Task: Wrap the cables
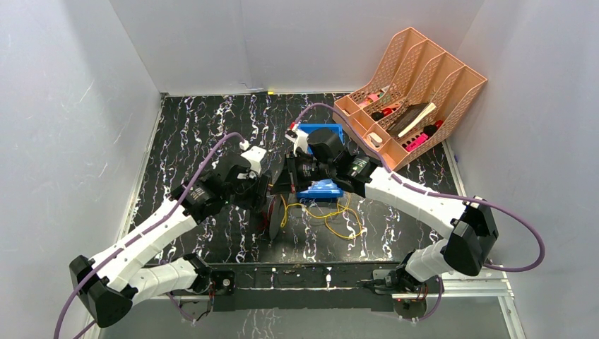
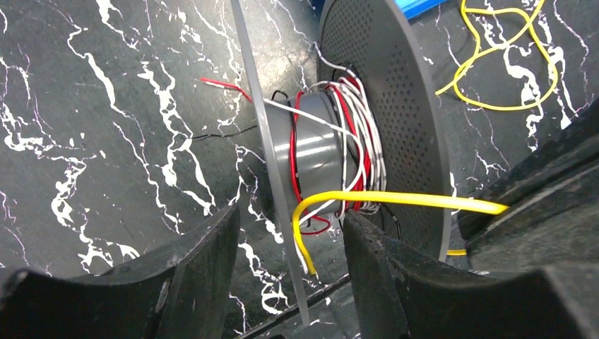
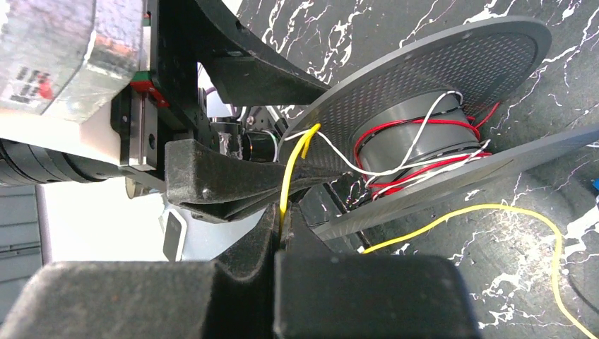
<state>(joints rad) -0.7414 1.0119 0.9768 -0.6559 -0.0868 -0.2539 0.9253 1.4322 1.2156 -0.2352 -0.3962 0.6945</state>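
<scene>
A grey spool [image 2: 314,148] wound with red and white cables stands on its rim on the black marbled table [image 1: 198,134]. My left gripper [image 2: 289,219] is open, its jaws on either side of the spool's thin near flange [image 2: 251,127] with a gap on both sides. A yellow cable [image 2: 395,199] curls over the hub and runs right into my right gripper [image 3: 282,219], which is shut on it beside the spool [image 3: 417,131]. The rest of the yellow cable [image 1: 332,219] lies in loose loops on the table to the spool's right.
A blue box [image 1: 323,188] sits under the right arm just behind the spool. A peach file organizer [image 1: 417,92] holding small items stands at the back right. White walls close in the table on three sides.
</scene>
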